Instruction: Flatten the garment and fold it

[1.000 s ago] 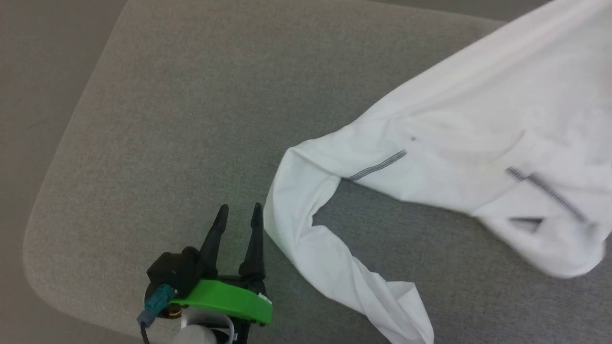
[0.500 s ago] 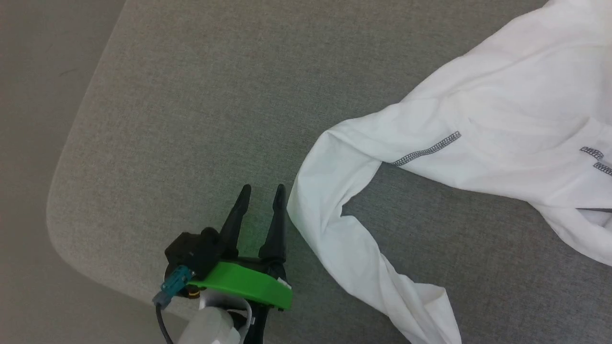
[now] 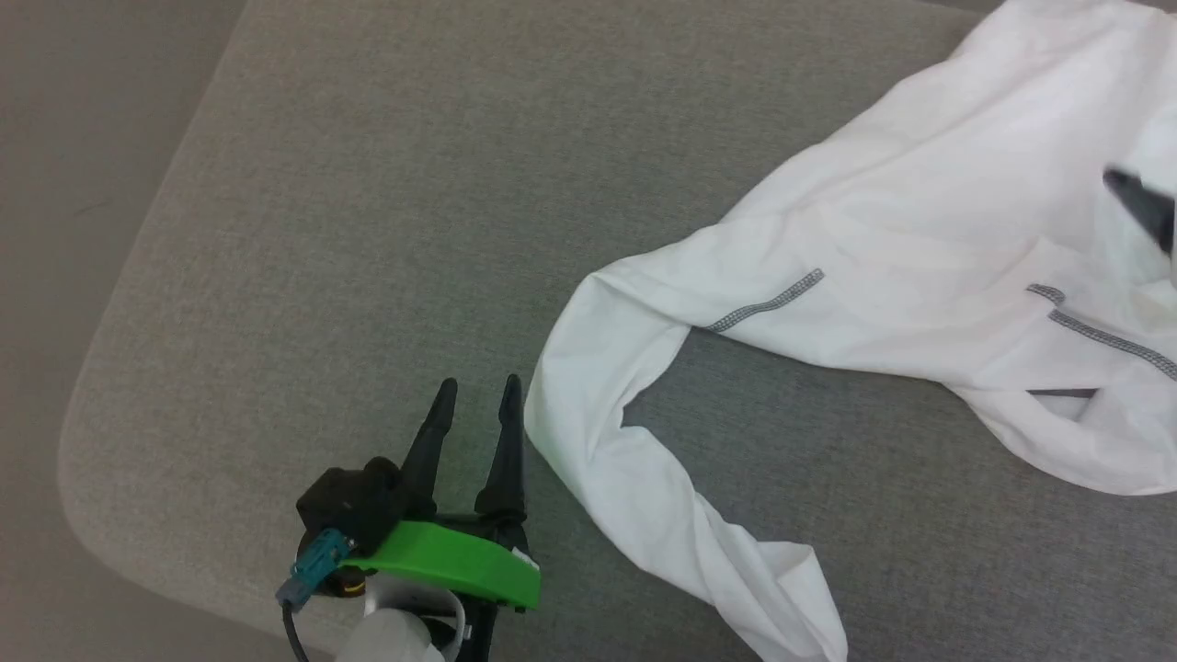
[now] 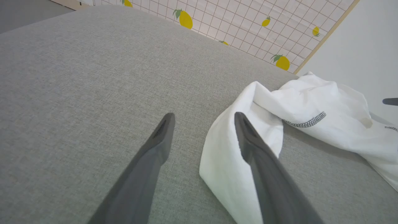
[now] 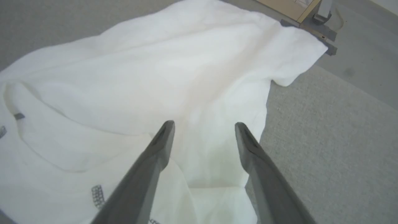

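The garment [image 3: 919, 230], a white shirt with dark grey stitching, lies crumpled on the right of the grey padded surface [image 3: 368, 230]. One sleeve [image 3: 625, 460] bends down toward the front edge. My left gripper [image 3: 474, 393] stands open just left of that sleeve fold, with nothing between its fingers. In the left wrist view the gripper [image 4: 203, 118] has its right finger in the air in front of the sleeve [image 4: 298, 105]. My right gripper [image 5: 203, 126] hangs open over the garment [image 5: 155, 71], holding nothing. One of its dark fingers [image 3: 1140, 202] enters at the head view's right edge.
The grey surface ends in a rounded corner [image 3: 83, 460] at the left, with floor beyond it. A tiled wall with lemon prints [image 4: 248, 25] rises behind the surface. A wooden piece on a grey base [image 5: 311, 18] stands past the garment's far corner.
The head camera has shifted. A dark finger of the right gripper has come in at the right edge over the garment. The left gripper has stayed open beside the sleeve.
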Robot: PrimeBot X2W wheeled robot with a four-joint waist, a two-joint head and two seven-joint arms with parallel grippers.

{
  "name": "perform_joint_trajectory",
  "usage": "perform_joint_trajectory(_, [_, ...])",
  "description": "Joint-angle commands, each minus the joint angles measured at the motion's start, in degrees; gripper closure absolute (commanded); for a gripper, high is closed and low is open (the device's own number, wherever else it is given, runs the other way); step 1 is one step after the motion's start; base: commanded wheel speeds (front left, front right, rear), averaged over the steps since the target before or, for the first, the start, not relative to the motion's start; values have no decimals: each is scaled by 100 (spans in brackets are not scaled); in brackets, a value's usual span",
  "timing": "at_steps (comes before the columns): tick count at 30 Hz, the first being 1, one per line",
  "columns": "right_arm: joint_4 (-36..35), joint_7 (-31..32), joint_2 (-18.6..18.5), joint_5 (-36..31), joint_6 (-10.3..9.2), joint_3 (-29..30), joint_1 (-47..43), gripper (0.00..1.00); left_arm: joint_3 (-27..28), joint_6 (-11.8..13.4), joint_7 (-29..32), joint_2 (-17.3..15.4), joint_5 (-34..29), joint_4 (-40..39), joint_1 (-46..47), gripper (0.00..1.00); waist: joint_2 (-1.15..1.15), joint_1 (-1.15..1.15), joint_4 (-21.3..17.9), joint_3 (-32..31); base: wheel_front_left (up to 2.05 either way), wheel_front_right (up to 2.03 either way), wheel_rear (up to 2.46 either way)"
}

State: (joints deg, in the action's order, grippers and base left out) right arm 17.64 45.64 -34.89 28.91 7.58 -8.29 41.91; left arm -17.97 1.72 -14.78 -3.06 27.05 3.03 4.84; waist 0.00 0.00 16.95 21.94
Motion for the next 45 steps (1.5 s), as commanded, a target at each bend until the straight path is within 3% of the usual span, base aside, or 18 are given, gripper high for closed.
perform_joint_trajectory(1, [-178, 163, -195, 181, -9, -1, -281, 0, 24, -28, -22, 18, -45, -36, -33, 0, 0, 0, -134, -33, 0, 0, 0])
perform_joint_trajectory(7, [-786, 581, -460, 700, -9, 182, -1142, 0, 38, -55, -22, 18, -81, -75, 18, 0, 0, 0, -179, 195, 0, 0, 0])
perform_joint_trajectory(16, [-1182, 261, -463, 787, -9, -108, -1394, 0, -33, -109, -22, 18, -70, 1, 181, 0, 0, 0, -104, 314, 0, 0, 0])
perform_joint_trajectory(18, [-1096, 206, -421, 743, -9, -132, -1385, 54, -60, -114, -22, 18, -54, 25, 198, 0, 0, 0, -77, 325, 0, 0, 0])
perform_joint_trajectory(19, [-1094, 153, -419, 694, -9, -172, -1360, 87, -71, -115, -22, 18, -43, 35, 201, 0, 0, 0, -64, 322, 0, 0, 0])
perform_joint_trajectory(20, [-1095, 90, -415, 658, -9, -186, -1328, 100, -76, -114, -22, 18, -37, 45, 199, 0, 0, 0, -59, 313, 0, 0, 0])
perform_joint_trajectory(28, [-1219, -264, -410, 637, -9, -330, -1105, 100, 32, -109, -22, 18, -63, 172, 54, 0, 0, 0, -208, -144, 0, 0, 0])
perform_joint_trajectory(36, [-2058, -576, -319, 896, -9, -409, -1227, 100, 209, -153, -22, 18, -148, 243, -172, 0, 0, 0, -520, -783, 0, 0, 0])
perform_joint_trajectory(45, [-3337, -136, -47, 1284, -9, -277, -2777, 100, 550, -219, -22, 18, -345, 221, -516, 0, 0, 0, -1093, -1174, 0, 0, 0])
